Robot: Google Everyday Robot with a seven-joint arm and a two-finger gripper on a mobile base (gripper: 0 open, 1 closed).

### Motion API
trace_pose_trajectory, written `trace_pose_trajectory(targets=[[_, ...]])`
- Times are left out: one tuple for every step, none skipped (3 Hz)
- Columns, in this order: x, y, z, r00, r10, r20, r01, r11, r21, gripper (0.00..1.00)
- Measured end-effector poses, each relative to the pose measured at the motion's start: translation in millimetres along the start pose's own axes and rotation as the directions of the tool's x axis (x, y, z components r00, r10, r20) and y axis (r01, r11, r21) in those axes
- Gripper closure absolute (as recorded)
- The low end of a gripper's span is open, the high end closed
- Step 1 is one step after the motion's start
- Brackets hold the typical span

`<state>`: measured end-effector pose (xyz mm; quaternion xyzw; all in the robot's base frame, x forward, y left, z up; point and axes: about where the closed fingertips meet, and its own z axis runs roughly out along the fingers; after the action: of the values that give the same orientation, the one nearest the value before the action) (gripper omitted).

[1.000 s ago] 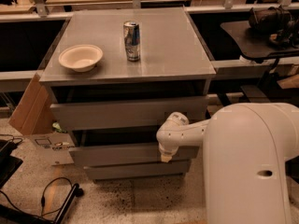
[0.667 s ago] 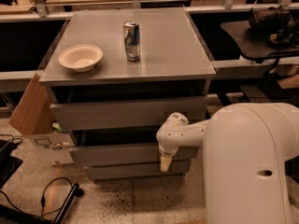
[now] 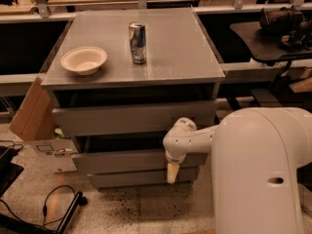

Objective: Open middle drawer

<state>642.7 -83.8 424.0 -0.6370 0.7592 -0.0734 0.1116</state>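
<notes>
In front of the cabinet, low on its right side: one gripper, pointing straight down. It hangs off the one arm, which reaches left from the white robot body at lower right.

Gripper state: cannot tell. From this angle it reads as a single cream tapered tip.

Drawers: 3, stacked.
- top drawer: tallest front, with a dark gap between it and the cabinet top.
- middle drawer: medium front, second from the top, with a dark gap above its front edge. It sits slightly proud of the one below.
- bottom drawer: shortest front, just above the floor.

The gripper overlaps the right part of the middle drawer front. Its tip reaches down well past the line where that front meets the bottom drawer. I cannot tell whether it touches the panel.

On the cabinet top: 2 items.
- 1 bowl: cream, upright, near the left front corner.
- 1 can: upright, silver and blue, right of the bowl and a bit further back. The two are apart, not touching.

Around it:
- 1 cardboard box, tilted, leaning at the cabinet's left side.
- 1 black cable, looped on the speckled floor at lower left.
- 1 dark side table at upper right, well apart from the cabinet.
</notes>
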Motion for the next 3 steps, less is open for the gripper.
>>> trace_pose_trajectory(targets=[[0, 1, 1, 1.0, -0.001, -0.001, 0.001, 1.0, -0.003, 0.18], [3, 12, 3, 1.0, 0.003, -0.027, -0.004, 0.9994, -0.035, 0.41], [4, 40, -10, 0.997, 0.008, -0.077, -0.016, 0.9946, -0.103, 0.64]])
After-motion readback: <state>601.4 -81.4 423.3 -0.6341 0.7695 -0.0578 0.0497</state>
